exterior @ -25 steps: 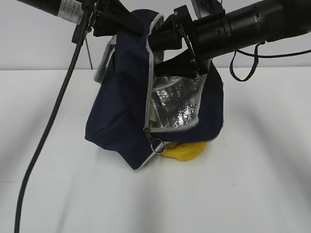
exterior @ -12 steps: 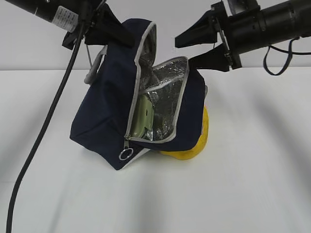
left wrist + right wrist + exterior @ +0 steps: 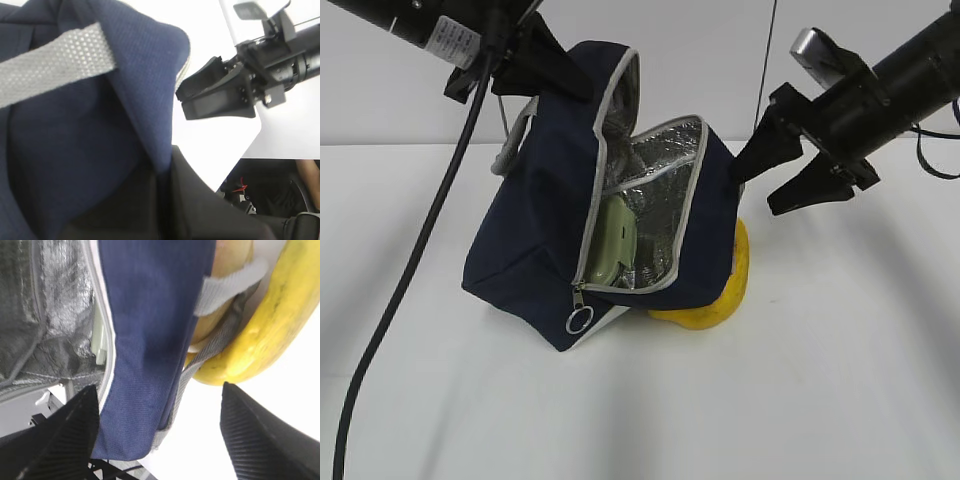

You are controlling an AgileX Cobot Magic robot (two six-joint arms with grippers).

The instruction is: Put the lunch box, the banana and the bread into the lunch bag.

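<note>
Since half a second earlier, the right tool (image 3: 790, 178) had dropped lower beside the navy-blue fabric lunch bag (image 3: 535, 240), fingers spread wide and empty. At far left a white label (image 3: 453, 35) on the arm was too small to read. The left tool (image 3: 535, 62) gripped the bag's top. Inside the foil lining stood the sage-green-lidded lunch box (image 3: 610, 243); the yellow banana (image 3: 720, 300) lay beneath on the white bench (image 3: 840, 380).
</note>
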